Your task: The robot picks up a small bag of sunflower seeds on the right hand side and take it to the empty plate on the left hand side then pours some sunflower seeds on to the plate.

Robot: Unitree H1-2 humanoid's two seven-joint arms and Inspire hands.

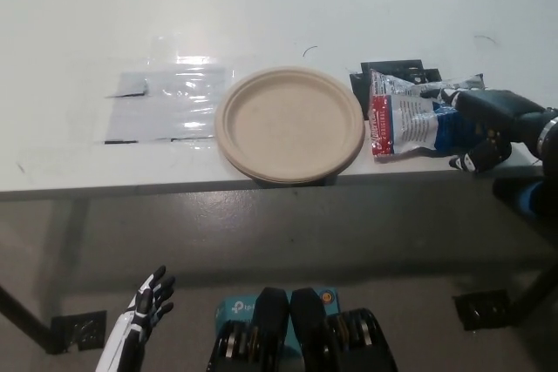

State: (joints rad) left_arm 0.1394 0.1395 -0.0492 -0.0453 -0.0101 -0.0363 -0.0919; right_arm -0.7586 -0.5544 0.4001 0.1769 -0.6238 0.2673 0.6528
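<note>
The small bag of sunflower seeds (405, 119), silver with a red band and a blue right end, lies flat on the white table (261, 6) near its front edge. My black right hand (486, 126) comes in from the right and is open over the bag's blue end, fingers over the top and thumb at the near side. The empty tan paper plate (289, 124) sits just left of the bag, its near rim at the table's front edge. My white left hand (144, 320) rests open at the lower left, below table level.
A clear plastic sheet (166, 104) is taped flat to the table left of the plate. A black tape patch (394, 71) lies behind the bag. The table's front edge (131, 191) runs across the middle of the view, with grey floor below.
</note>
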